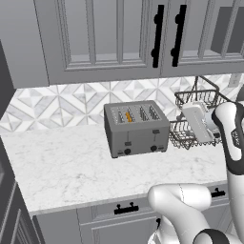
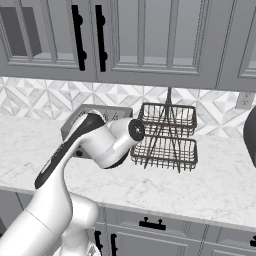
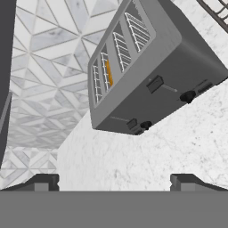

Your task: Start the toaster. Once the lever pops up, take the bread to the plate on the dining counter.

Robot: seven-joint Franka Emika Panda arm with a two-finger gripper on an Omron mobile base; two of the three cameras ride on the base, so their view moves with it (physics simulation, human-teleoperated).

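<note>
Gripper (image 3: 114, 180) spread wide, holding nothing, clear of the toaster (image 1: 137, 127).

Toaster sits on the marble counter (image 1: 62, 167) against the tiled wall, just left of a wire rack (image 2: 166, 135). Bread (image 1: 128, 116) stands edge-on in the second slot from the left, orange-brown edge showing. Two levers on the front face; one (image 3: 154, 84) sits high, the other (image 3: 131, 123) lower on its track. Arm's elbow rises right of the toaster.

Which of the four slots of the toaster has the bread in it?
The second slot from the left on the toaster, seen from its lever side: an orange-brown edge of bread shows there, while the other three slots show only wire guides.
</note>
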